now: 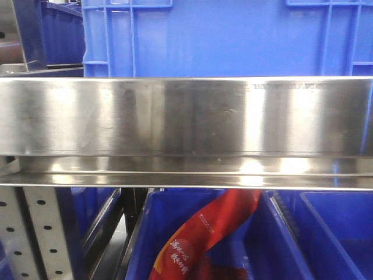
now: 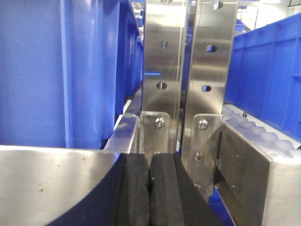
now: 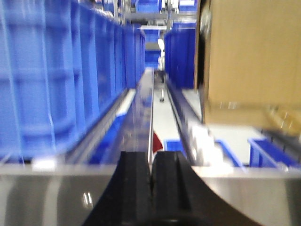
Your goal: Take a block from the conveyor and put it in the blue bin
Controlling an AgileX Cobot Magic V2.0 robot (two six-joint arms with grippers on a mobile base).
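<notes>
In the left wrist view the left gripper [image 2: 149,188], black pads pressed together with nothing between them, sits at 6 o'clock before two upright perforated steel posts [image 2: 162,70], with a tall blue plastic bin [image 2: 56,70] at 9 o'clock. The right gripper [image 3: 151,186] is likewise pressed together and empty, a long row of blue plastic crates [image 3: 61,80] receding toward 11 o'clock and a tan cardboard box [image 3: 254,52] at 2 o'clock. No block shows in any view; the front view holds a brushed steel rail [image 1: 186,116] with a red printed packet [image 1: 204,233] in a blue tray [image 1: 274,245] at 6 o'clock.

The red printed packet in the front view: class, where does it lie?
The red printed packet shows at the bottom centre of the front view, lying slantwise in an open blue plastic bin, just below the long shiny steel rail.
</notes>
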